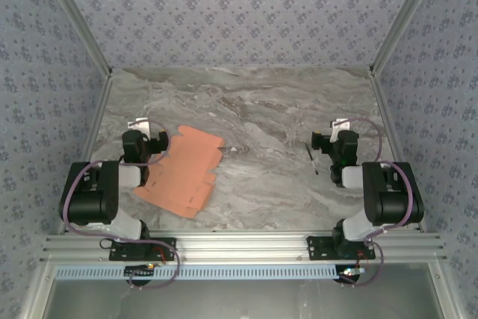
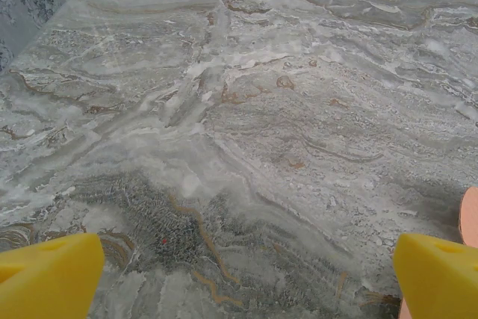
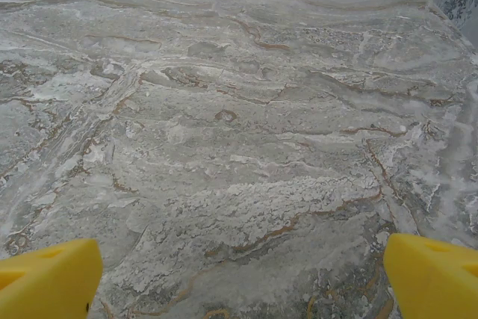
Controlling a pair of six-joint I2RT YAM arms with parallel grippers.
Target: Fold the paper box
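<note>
Near edge first: left fingers [image 2: 46, 280] spread wide, empty, at the left edge of the paper box [image 1: 185, 171]; right fingers [image 3: 433, 278] equally spread, empty, well apart from it. Flat, unfolded, left of centre. Probably light, thin, easily creased, prone to sliding; best taken at an edge flap. Beyond, smooth grey marbled tabletop [image 1: 276, 110], patterned walls [image 1: 239, 5].

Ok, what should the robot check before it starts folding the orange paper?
1. The paper box lies flat and unfolded on the table: ok.
2. The left gripper is open and empty: ok.
3. The right gripper is open and empty: ok.
4. The left gripper is beside the paper box: ok.
5. The right gripper is near the paper box: not ok, it is far off to the right.
6. Crease lines face up: cannot tell.
</note>
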